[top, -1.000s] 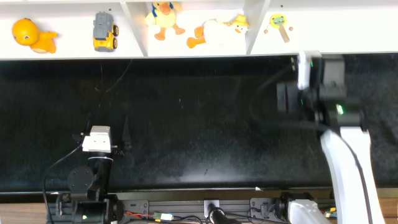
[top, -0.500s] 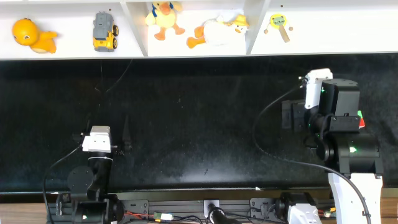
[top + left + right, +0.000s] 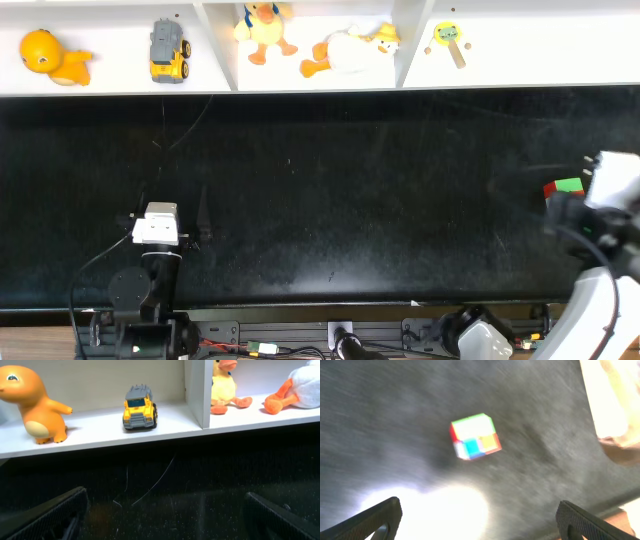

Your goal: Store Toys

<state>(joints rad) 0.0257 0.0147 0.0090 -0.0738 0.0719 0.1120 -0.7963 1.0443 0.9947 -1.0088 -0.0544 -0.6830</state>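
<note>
A multicoloured cube (image 3: 475, 436) lies on the black mat, also seen near the table's right edge as the cube (image 3: 565, 187). My right gripper (image 3: 480, 530) hovers above it, open and holding nothing; its arm (image 3: 610, 200) stands at the far right. My left gripper (image 3: 165, 525) is open and empty at the near left of the mat, facing the white shelf (image 3: 100, 435). In the shelf sit an orange toy (image 3: 35, 405), a yellow truck (image 3: 139, 407), a yellow duck (image 3: 225, 387) and a white duck plush (image 3: 297, 392).
The shelf (image 3: 320, 85) runs along the mat's far edge with dividers between its bays. A small wooden toy (image 3: 447, 40) lies in the right bay. The left arm's wrist camera (image 3: 157, 225) stands at the near left. A pale surface (image 3: 610, 400) borders the mat by the cube.
The right arm has swung from the far right of the mat down to the right edge, bringing the cube into view beneath it. The left arm has not moved.
</note>
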